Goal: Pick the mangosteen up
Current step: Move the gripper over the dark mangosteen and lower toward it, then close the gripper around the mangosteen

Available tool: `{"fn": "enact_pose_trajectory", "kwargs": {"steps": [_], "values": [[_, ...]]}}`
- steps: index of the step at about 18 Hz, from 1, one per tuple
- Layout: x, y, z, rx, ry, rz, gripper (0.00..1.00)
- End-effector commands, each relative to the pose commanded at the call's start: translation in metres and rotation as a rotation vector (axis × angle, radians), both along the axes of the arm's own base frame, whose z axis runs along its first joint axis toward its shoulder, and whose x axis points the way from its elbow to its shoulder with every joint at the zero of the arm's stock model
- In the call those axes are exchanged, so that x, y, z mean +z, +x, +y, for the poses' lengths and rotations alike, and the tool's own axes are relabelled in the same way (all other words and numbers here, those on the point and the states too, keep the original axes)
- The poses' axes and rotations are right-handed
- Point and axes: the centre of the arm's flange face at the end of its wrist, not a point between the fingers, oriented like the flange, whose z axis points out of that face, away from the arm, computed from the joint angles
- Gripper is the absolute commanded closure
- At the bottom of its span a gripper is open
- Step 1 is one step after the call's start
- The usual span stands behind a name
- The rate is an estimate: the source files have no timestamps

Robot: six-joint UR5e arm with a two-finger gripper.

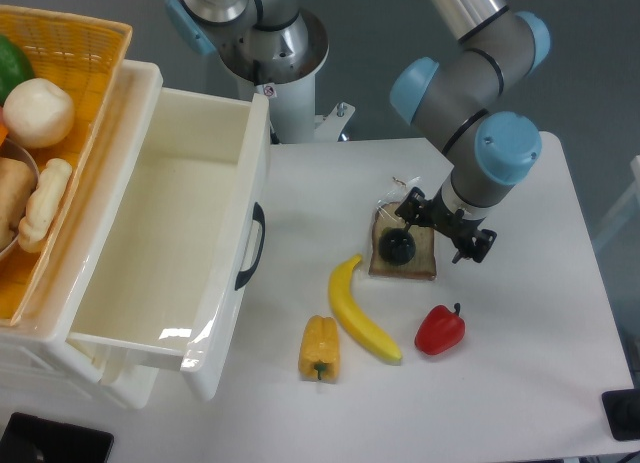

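Four loose items lie on the white table (520, 323) near the mangosteen (397, 246): a bagged bread slice (418, 261), a banana (358, 310), a yellow pepper (319, 348) and a red pepper (440, 329). The mangosteen, dark and glossy, appears to rest on the bread slice, toward its left half. The gripper (408, 227) hangs to the right of the fruit, one black finger near the fruit's upper edge; from this angle I cannot tell how wide the jaws stand or whether they touch the fruit. The arm (480, 93) comes down from the upper right, its wrist above the slice's right edge.

The banana curves from just left of the slice down toward the red pepper, its upper tip near the slice's lower left corner. The red pepper lies below the slice, apart from it. The yellow pepper sits just left of the banana's lower half.

At left a white drawer (190, 243) stands pulled out, its black handle (253, 245) facing the fruit. Above it a yellow basket (95, 53) holds assorted food.
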Motion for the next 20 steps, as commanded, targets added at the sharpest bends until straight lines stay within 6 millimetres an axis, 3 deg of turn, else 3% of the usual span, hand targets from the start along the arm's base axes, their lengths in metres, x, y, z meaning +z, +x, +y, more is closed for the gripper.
{"fn": "enact_pose_trajectory", "kwargs": {"steps": [7,20], "values": [[-0.015,0.027,0.018,0.02,-0.023,-0.037,0.0],[-0.032,0.031,0.022,0.01,-0.043,-0.054,0.0]]}}
